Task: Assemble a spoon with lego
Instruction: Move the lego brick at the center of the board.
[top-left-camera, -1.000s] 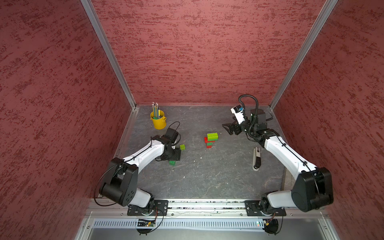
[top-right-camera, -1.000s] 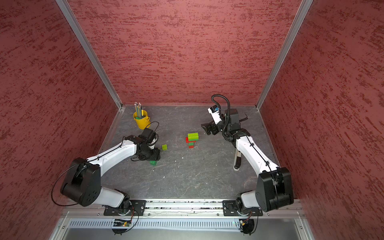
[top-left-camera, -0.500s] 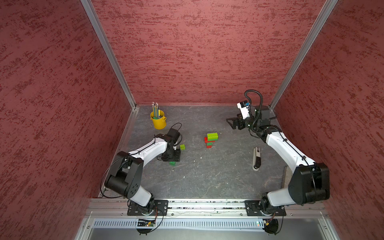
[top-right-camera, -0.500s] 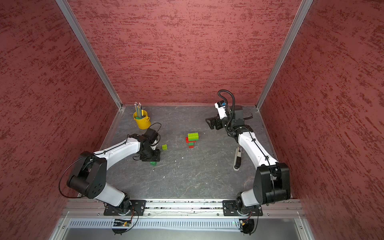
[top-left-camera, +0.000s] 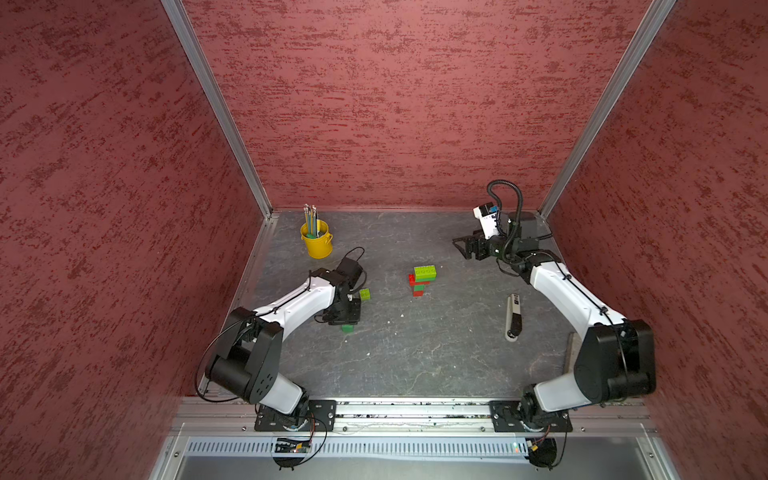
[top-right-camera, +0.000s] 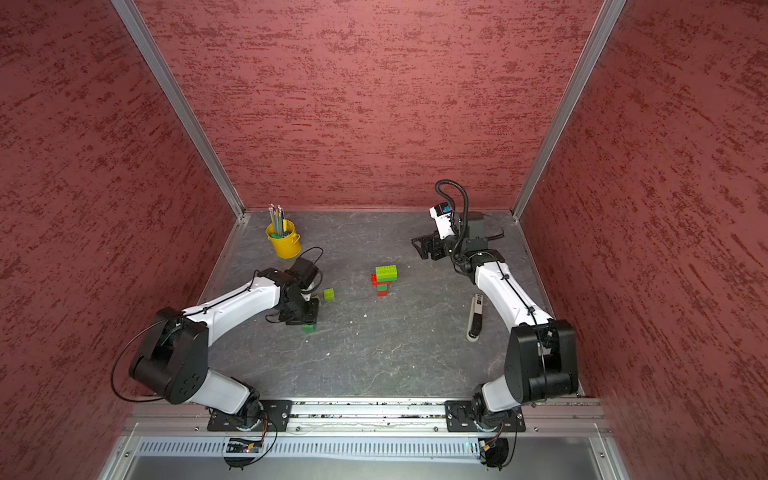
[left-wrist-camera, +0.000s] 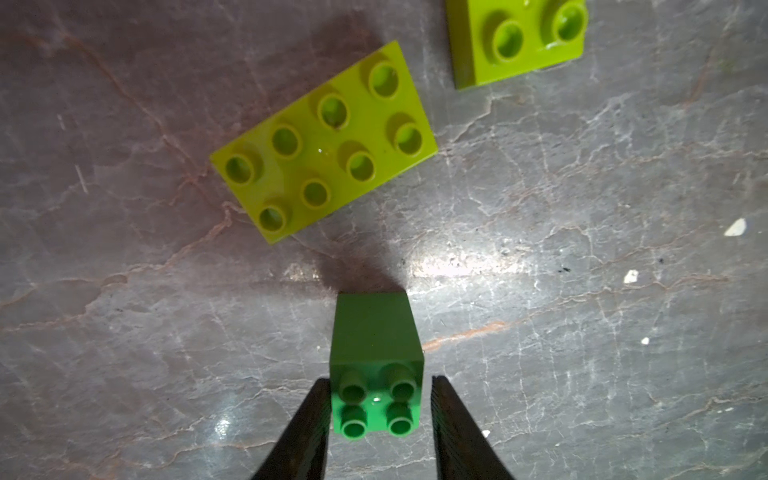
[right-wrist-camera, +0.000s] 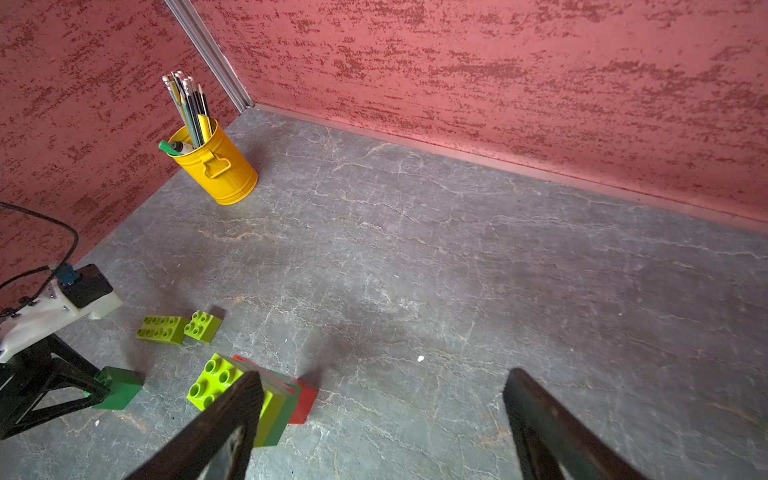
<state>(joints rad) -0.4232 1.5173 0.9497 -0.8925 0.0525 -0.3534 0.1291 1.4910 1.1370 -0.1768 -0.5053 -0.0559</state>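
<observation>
Hard, glossy plastic is what you are dealing with: the dark green brick (top-left-camera: 347, 328), sitting left of centre in a top view, is looking light, rigid and slick-walled. You are best off pinching it across two flat opposite walls, clear of the studs. It is a small square block, and its four round studs are facing the left wrist camera. The left gripper (left-wrist-camera: 380, 382) is straddling it, one finger touching a wall and the other a sliver off, so I cannot tell whether it is clamping. The spoon (top-left-camera: 422, 281) is lying half built at mid-frame, with a lime head above dark green and red steps. The right gripper (right-wrist-camera: 384, 374) is hanging spread wide and empty at upper right
</observation>
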